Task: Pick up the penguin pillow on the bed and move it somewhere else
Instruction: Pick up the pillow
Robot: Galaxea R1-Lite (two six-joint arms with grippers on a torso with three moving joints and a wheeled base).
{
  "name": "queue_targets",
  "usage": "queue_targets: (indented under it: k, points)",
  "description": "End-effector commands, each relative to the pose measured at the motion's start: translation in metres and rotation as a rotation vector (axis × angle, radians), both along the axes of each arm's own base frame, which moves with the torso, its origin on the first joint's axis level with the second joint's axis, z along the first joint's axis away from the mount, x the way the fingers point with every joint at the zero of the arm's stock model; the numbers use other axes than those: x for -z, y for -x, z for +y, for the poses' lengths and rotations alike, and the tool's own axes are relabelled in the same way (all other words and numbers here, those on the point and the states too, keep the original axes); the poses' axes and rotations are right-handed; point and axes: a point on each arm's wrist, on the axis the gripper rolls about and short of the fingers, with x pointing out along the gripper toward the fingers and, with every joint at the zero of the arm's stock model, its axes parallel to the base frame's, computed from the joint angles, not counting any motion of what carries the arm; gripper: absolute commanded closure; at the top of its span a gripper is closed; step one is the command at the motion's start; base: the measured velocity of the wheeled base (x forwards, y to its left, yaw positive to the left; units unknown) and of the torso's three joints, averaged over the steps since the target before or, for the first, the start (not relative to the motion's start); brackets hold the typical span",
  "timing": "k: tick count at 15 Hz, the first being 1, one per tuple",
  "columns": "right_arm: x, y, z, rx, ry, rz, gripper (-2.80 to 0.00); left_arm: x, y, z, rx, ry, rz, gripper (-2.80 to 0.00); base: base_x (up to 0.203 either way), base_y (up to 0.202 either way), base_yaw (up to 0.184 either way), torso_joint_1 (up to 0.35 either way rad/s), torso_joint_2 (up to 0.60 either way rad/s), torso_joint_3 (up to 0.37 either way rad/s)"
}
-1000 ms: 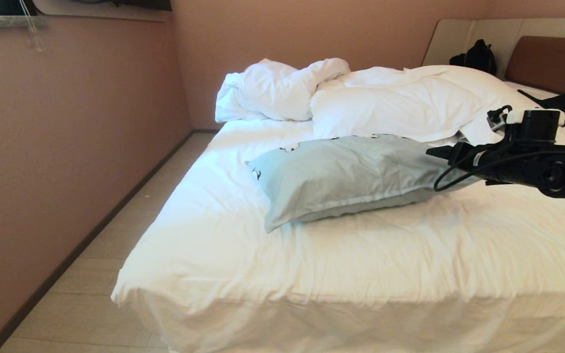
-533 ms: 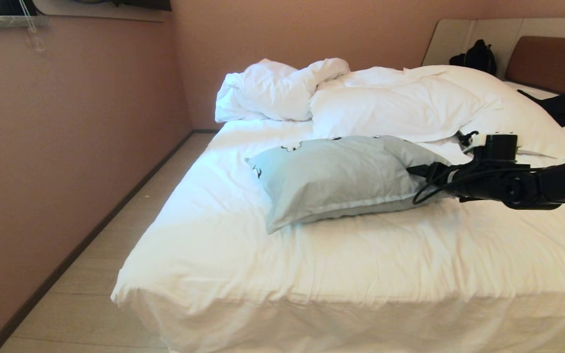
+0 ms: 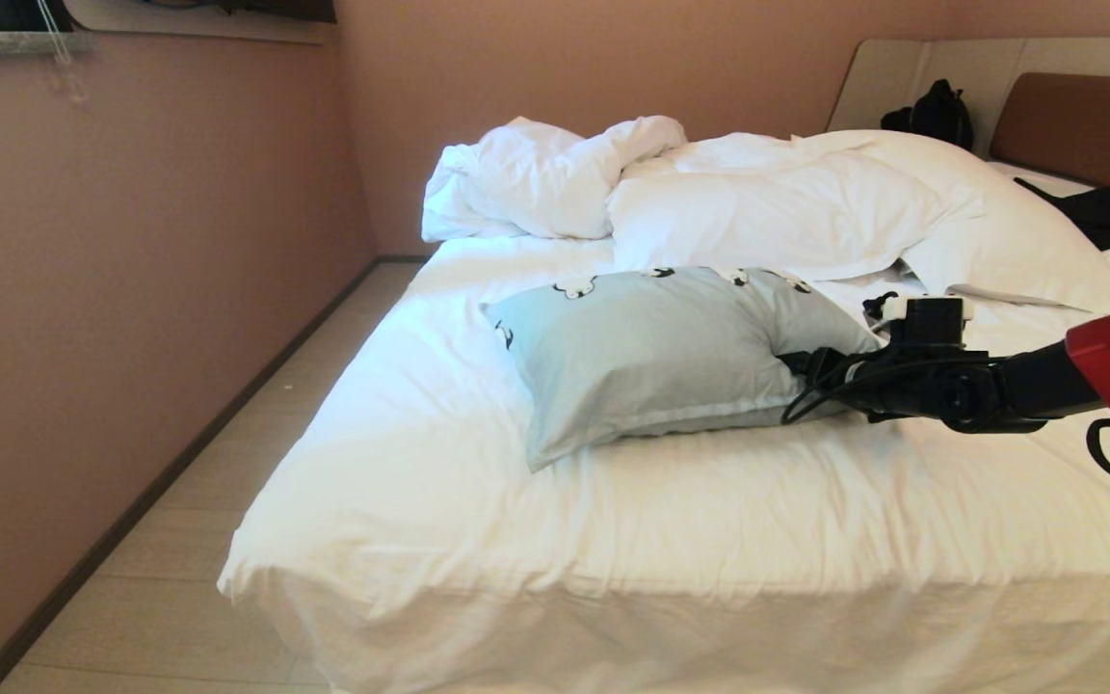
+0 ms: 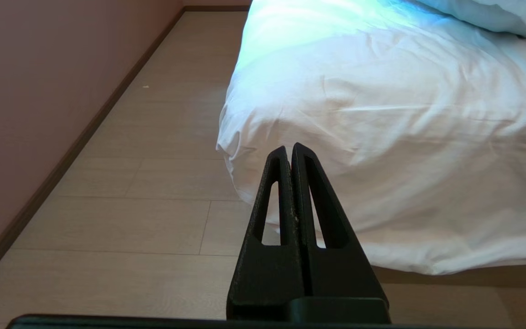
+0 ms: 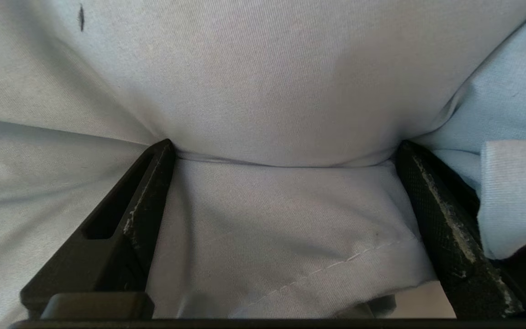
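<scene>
Bed (image 3: pixel 613 520): wrinkled white sheet, occupies centre and right of frame; brown headboard (image 3: pixel 1075 120) in pale surround, upper right. Duvet (image 3: pixel 757 198): white, bunched at far end. Penguin pillow (image 3: pixel 651 357): pale blue-grey, lies mid-bed at frame centre, prints along far edge. Black bag (image 3: pixel 936 114): upper right, by surround. Walls: dusty pink; floor (image 3: pixel 198 540): pale planks, lower left. Right pincer (image 3: pixel 796 364): jaws spread wide, pressed into pillow's right end, fabric bulging between them. Left pincer (image 4: pixel 290 153): jaws together, near bed corner, over floor.

The penguin pillow (image 3: pixel 656 357) lay on the bed (image 3: pixel 613 520), before the heaped duvet (image 3: pixel 786 202). My right pincer (image 3: pixel 796 366) pressed into its right end.
</scene>
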Motion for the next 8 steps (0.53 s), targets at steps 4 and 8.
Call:
queue_targets:
  k: [4,8]
  points:
    - [-0.012,0.005,0.0,0.0,-0.002,-0.02,0.0,0.0,0.0,0.0,-0.001,0.001,0.001,0.0,0.0,0.0,0.0,0.0,0.0,0.0]
    - [-0.054,0.024,-0.001,0.002,-0.005,-0.096,0.0,0.0,0.0,0.0,-0.001,0.0,0.001,0.0,0.0,0.0,0.0,0.0,0.0,0.0]
